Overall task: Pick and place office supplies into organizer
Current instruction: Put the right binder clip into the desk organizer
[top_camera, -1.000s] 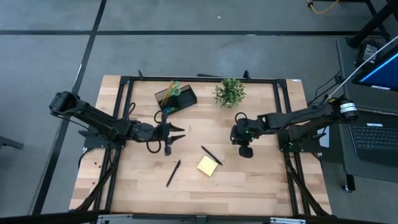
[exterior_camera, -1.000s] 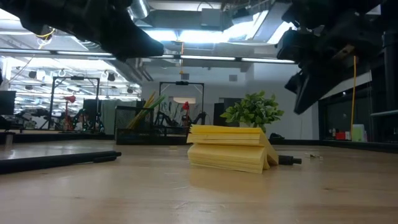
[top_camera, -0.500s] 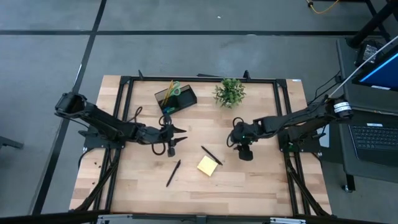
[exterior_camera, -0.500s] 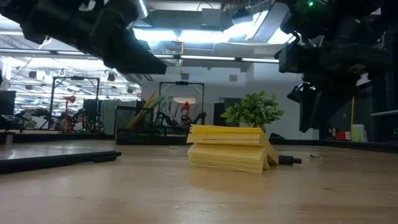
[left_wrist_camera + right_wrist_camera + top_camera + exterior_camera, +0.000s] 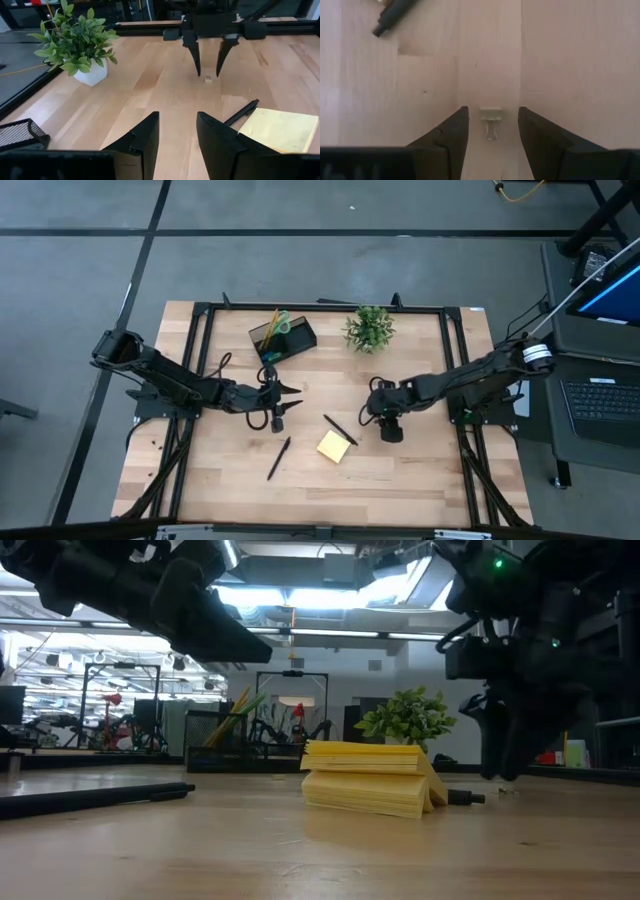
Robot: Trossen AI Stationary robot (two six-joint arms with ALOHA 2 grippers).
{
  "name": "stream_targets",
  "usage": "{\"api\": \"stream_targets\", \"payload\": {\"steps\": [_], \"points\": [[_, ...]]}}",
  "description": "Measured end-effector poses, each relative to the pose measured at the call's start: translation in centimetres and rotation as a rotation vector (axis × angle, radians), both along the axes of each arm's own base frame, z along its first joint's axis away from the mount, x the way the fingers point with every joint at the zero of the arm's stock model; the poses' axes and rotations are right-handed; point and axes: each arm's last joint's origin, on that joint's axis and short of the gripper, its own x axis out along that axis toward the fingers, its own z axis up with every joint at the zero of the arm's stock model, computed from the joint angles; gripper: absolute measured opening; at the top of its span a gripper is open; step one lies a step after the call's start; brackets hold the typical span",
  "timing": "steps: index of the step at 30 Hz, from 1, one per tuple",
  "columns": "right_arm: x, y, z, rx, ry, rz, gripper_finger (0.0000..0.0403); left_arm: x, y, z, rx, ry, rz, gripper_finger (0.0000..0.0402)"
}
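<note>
— Right claw (image 5: pixel 490 131) is spread wide, pointing down at a tiny binder clip (image 5: pixel 490 120) lying on the worktop (image 5: pixel 420 470) between its fingers.

— I'd drop straight down, then pinch. Pen (image 5: pixel 340 429) at its nine o'clock, sticky pad (image 5: pixel 333 445) beyond.

— Organizer (image 5: pixel 282 337) sits up at eleven. Left claw (image 5: pixel 287 400) waits, fingers apart and empty.

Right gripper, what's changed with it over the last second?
The right gripper moved down toward the table and opened its jaws, now straddling a small binder clip without gripping it. The left gripper edged slightly lower. Pens, yellow sticky-note pad and organizer stayed put.
</note>
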Motion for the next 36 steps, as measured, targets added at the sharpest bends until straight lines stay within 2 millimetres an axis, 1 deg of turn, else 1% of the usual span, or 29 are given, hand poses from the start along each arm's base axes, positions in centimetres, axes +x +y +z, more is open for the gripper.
{"api": "stream_targets", "payload": {"steps": [5, 10, 36], "points": [[0.1, 0.0, -1.0, -0.006, 0.045, -0.003, 0.0171, 0.0, 0.0, 0.0, 0.0, -0.001, 0.0, 0.0125], [0.3, 0.0, -1.5, -0.01, 0.061, -0.003, 0.0171, 0.0, 0.0, 0.0, 0.0, -0.001, 0.0, 0.0125], [0.5, 0.0, -1.6, -0.029, 0.042, -0.024, 0.0171, 0.0, 0.0, 0.0, 0.003, -0.002, 0.01, 0.0125]]}}
